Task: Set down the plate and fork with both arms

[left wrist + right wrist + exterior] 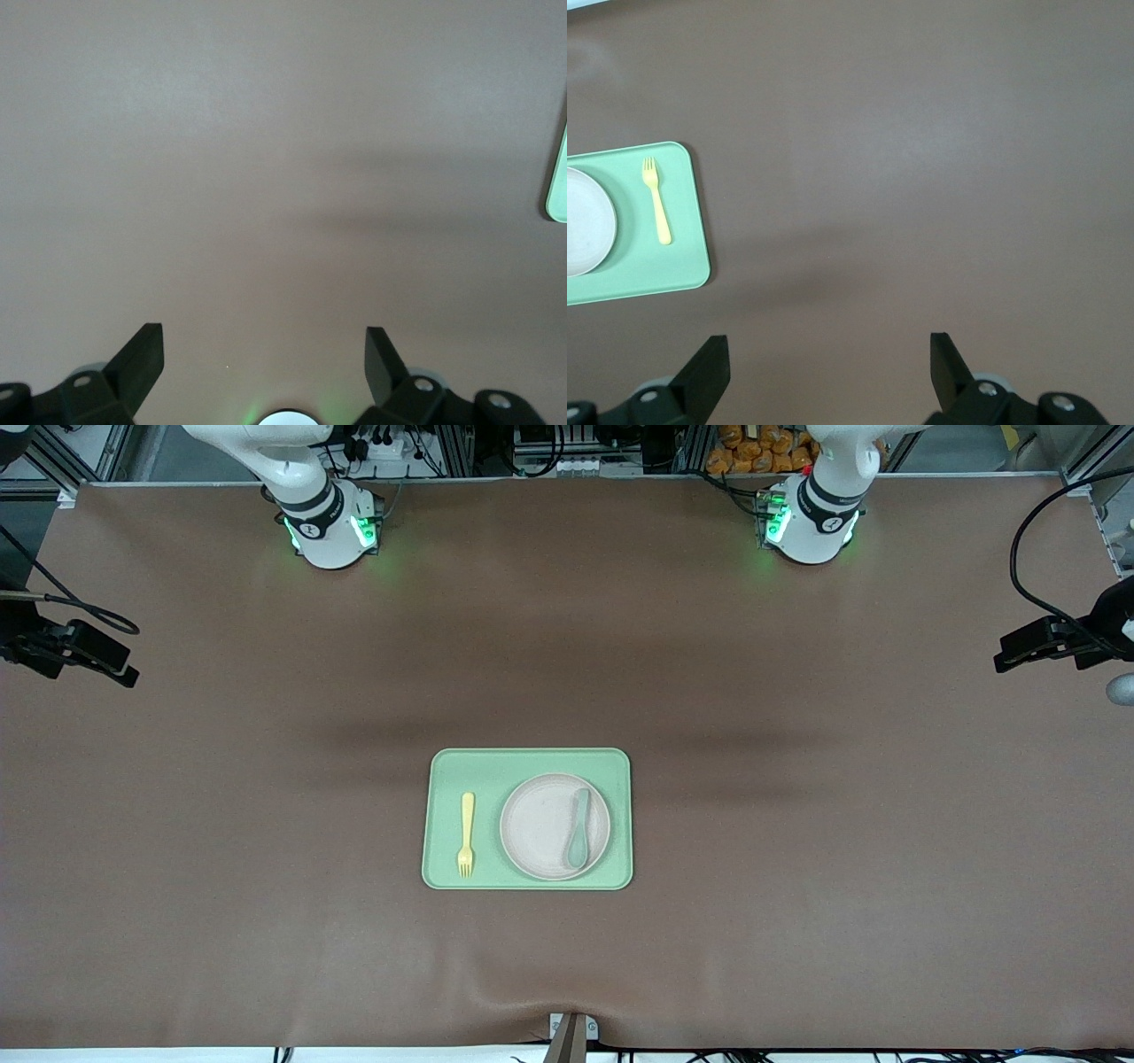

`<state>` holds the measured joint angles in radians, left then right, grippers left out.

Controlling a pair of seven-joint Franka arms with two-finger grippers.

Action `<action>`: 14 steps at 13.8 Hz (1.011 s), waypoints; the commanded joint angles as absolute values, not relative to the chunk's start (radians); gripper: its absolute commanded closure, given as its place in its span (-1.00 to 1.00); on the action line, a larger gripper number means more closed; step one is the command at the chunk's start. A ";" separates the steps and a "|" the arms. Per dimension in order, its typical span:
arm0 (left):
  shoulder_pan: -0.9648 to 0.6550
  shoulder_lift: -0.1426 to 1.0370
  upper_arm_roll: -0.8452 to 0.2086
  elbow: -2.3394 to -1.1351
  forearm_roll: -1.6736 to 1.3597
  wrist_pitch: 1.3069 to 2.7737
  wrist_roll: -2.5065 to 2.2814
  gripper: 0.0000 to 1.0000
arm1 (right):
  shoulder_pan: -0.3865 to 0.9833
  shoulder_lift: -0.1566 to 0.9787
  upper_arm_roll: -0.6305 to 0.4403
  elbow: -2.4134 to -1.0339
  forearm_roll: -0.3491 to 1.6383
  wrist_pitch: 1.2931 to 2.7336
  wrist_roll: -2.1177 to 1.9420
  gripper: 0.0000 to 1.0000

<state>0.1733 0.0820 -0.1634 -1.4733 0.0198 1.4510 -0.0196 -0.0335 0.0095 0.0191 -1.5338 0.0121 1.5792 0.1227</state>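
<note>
Plate and fork are both lying on the flat green plastic tray: the round pale pink plate is carrying a teal spoon, and the small yellow plastic fork is lying beside it, toward my right arm's end. My left gripper is hanging wide open, holding nothing, over bare brown table. My right gripper is likewise open and holding nothing. This layout fits both things already placed or waiting for pickup, so I am judging no move.
</note>
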 commanded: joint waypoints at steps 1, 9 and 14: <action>0.179 0.084 -0.167 -1.466 0.020 1.456 0.002 -1.00 | -0.037 0.020 0.028 -1.503 -0.009 1.557 0.127 -1.00; 0.179 0.084 -0.167 -1.468 0.020 1.454 0.003 -1.00 | -0.038 0.018 0.026 -1.503 -0.009 1.555 0.135 -1.00; 0.167 0.043 -0.210 -1.473 0.037 1.433 -0.002 -1.00 | -0.040 0.020 0.023 -1.502 -0.008 1.525 0.126 -1.00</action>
